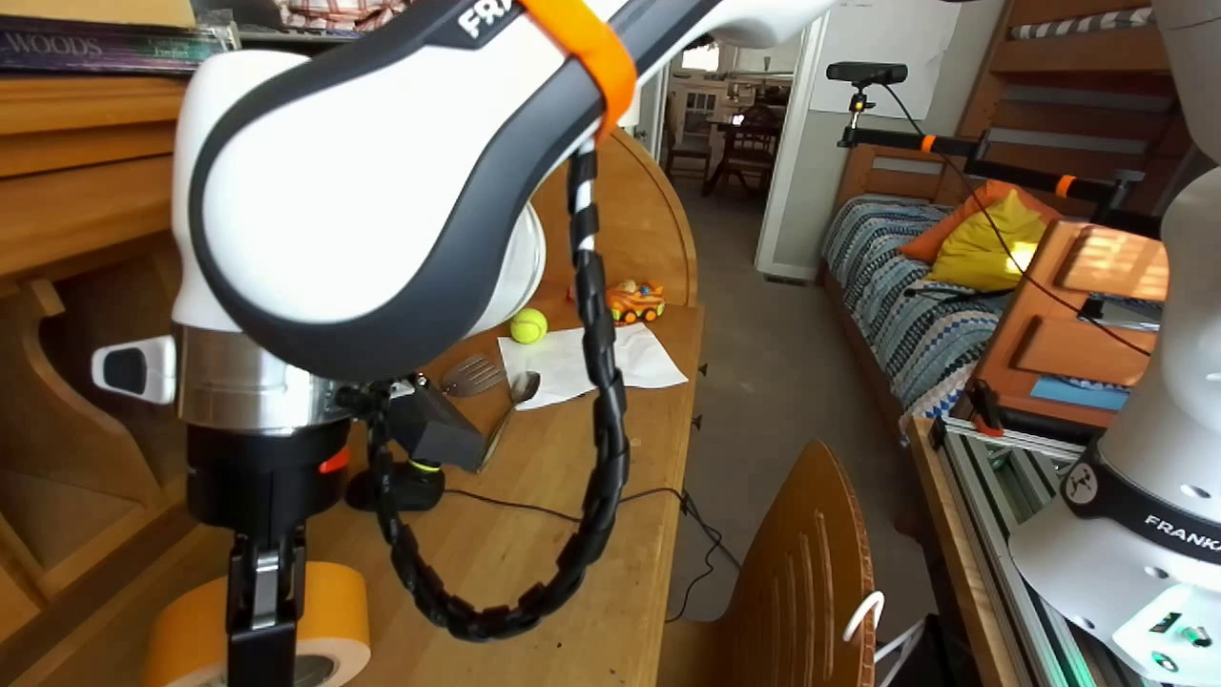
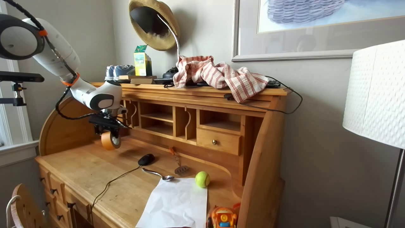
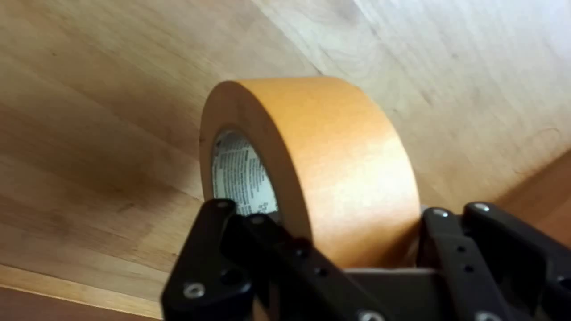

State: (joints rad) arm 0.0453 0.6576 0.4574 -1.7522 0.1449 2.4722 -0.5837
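While the gripper point(image 3: 345, 218) holds tape point(image 3: 343, 151), lettering point(image 1: 54, 44) reads "WOODS".

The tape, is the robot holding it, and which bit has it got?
Yes. The gripper holds the tape at the part nearest the gripper.

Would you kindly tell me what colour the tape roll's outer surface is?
The tape roll is yellowish orange outside, showing best in the wrist view.
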